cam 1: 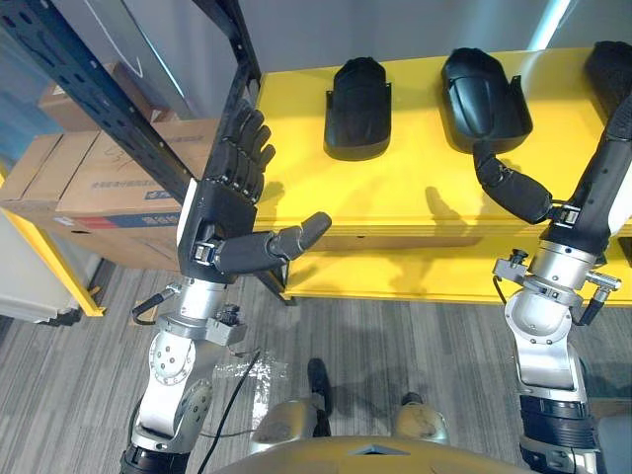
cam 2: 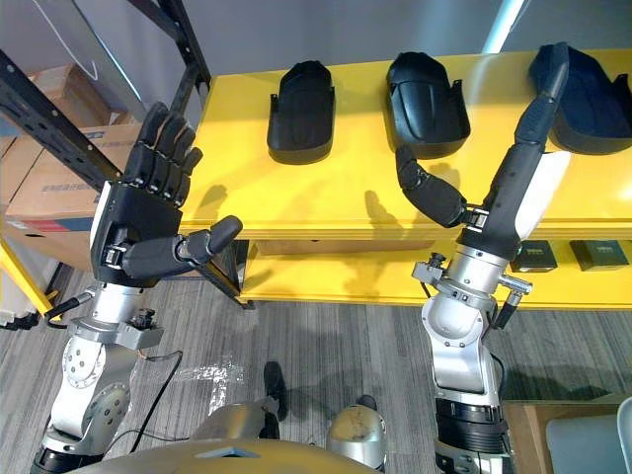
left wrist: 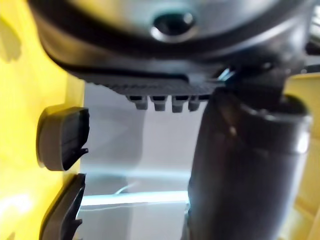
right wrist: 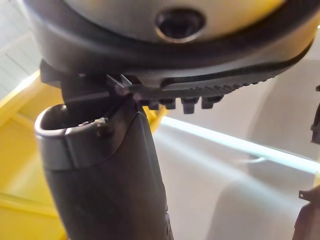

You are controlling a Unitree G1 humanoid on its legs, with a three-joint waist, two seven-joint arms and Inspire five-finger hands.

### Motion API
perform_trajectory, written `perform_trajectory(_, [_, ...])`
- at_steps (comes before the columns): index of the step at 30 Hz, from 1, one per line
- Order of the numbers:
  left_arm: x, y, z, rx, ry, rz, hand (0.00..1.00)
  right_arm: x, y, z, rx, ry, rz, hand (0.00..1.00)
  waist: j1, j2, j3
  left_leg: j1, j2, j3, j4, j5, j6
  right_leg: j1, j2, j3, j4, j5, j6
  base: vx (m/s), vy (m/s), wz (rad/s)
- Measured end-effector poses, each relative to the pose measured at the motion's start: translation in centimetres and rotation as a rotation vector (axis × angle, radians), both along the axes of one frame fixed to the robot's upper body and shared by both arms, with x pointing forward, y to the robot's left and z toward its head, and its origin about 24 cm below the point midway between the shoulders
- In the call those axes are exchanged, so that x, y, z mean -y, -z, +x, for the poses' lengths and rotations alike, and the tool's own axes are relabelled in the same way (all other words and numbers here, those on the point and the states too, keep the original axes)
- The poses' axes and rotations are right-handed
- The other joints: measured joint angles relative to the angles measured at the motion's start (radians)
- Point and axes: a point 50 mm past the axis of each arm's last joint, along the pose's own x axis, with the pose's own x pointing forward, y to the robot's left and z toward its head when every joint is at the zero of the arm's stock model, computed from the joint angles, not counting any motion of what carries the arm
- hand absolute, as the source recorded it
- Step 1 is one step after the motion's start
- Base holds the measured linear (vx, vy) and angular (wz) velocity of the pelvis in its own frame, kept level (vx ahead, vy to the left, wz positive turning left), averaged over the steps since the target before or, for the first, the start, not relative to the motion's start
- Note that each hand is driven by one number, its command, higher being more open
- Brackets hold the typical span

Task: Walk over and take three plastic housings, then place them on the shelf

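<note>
Closest in, the left hand (cam 2: pixel 138 222) is raised, spread flat and empty, near a black steel rack upright (cam 1: pixel 118 109). On the yellow shelf board (cam 2: pixel 336 197) three black moulded plastic housings (cam 2: pixel 301 111) lie apart in a row. The right hand (cam 2: pixel 515 168), fingers straight, holds nothing and points up in front of the rightmost housing (cam 2: pixel 588 94). I'd worry straight fingertips shove it backward instead of gripping.

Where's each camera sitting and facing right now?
Left eye view: head, looking down at yellow shelf with left housing, middle housing, right housing; left hand raised open.
Right eye view: beside it, same scene; right hand raised near right housing.
Left wrist view: along left hand's thumb, past two housings.
Right wrist view: along right hand's thumb, shelf beyond.
All four share the shelf.
</note>
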Motion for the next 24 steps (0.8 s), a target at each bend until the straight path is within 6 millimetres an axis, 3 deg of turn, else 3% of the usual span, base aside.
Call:
perform_trajectory(1, [0.0,0.0,0.0,0.0,0.0,0.0,1.0,-0.1,0.0,0.0,-0.002,-0.005,-0.002,1.0,0.0,-0.002,-0.002,0.001,0.001,0.0,0.0,-0.001,-0.001,0.002,0.0,0.0,0.0,0.0,0.0,0.26,-0.05,-0.06])
perform_trajectory(2, [-4.8,2.2,-2.8,-0.1,0.027,-0.081,1.0,4.4,6.1,-3.2,-0.217,0.297,0.218,1.0,0.011,-0.06,-0.06,0.051,-0.007,0.007,0.0,-0.019,0.005,0.068,-0.001,-0.001,-0.052,0.012,0.008,0.25,-0.028,-0.02])
perform_trajectory(5, [-4.6,2.6,-3.0,-0.117,0.082,-0.073,1.0,6.1,7.5,-4.2,-0.239,0.42,0.322,1.0,0.007,-0.058,-0.067,0.053,-0.008,0.014,0.0,-0.034,-0.002,0.076,-0.001,0.002,-0.064,0.015,0.009,0.05,0.003,-0.1])
perform_trajectory(7, [-5.1,4.7,-3.5,-0.192,0.099,-0.057,1.0,6.9,9.7,-5.3,-0.326,0.451,0.297,1.0,0.002,-0.054,-0.095,0.05,-0.004,0.034,0.0,-0.043,0.006,0.075,0.005,0.013,-0.092,0.031,0.007,0.0,0.016,-0.28])
perform_trajectory(8, [-6.5,7.7,-4.0,-0.302,0.111,-0.115,1.0,7.9,12.5,-6.7,-0.43,0.492,0.325,1.0,0.007,-0.051,-0.125,0.055,-0.003,0.045,0.0,-0.049,0.004,0.08,0.008,0.025,-0.108,0.033,0.007,0.07,0.009,-0.35])
perform_trajectory(9, [-8.3,11.9,-5.3,-0.416,0.134,-0.291,1.0,9.0,15.7,-8.0,-0.524,0.558,0.472,1.0,0.01,-0.05,-0.141,0.072,-0.001,0.056,0.0,-0.055,0.0,0.095,0.013,0.032,-0.119,0.035,0.006,0.08,-0.007,-0.26])
perform_trajectory(11, [-9.5,15.8,-7.1,-0.542,0.091,-0.457,1.0,10.0,20.0,-11.0,-0.654,0.703,0.705,1.0,0.01,-0.05,-0.14,0.086,-0.001,0.054,0.0,-0.059,-0.003,0.11,0.015,0.029,-0.12,0.03,0.001,0.04,-0.021,-0.05])
perform_trajectory(13, [-9.6,19.1,-10.4,-0.658,0.059,-0.611,1.0,9.5,24.7,-16.1,-0.794,0.89,0.978,1.0,0.012,-0.053,-0.133,0.082,-0.001,0.046,0.0,-0.058,-0.004,0.109,0.014,0.018,-0.122,0.027,0.0,0.02,-0.004,0.09])
perform_trajectory(15, [-9.0,19.9,-11.7,-0.677,0.084,-0.665,1.0,8.0,26.4,-18.2,-0.842,0.933,1.115,1.0,0.013,-0.063,-0.125,0.082,-0.002,0.04,0.0,-0.057,-0.005,0.11,0.013,0.011,-0.122,0.024,-0.001,0.03,0.007,0.09])
perform_trajectory(19, [-8.0,21.3,-12.3,-0.715,0.141,-0.742,1.0,5.8,28.6,-18.9,-0.941,0.837,1.26,1.0,0.019,-0.093,-0.114,0.084,-0.01,0.025,-0.001,-0.056,-0.004,0.111,0.01,-0.005,-0.121,0.007,0.0,-0.02,0.007,0.11])
perform_trajectory(24, [-6.6,24.1,-13.7,-0.889,0.055,-0.852,1.0,3.7,30.7,-18.6,-1.011,0.669,1.44,1.0,0.033,-0.13,-0.101,0.092,-0.033,-0.003,-0.001,-0.057,0.0,0.142,-0.007,-0.04,-0.128,-0.002,0.012,0.03,0.027,0.2])
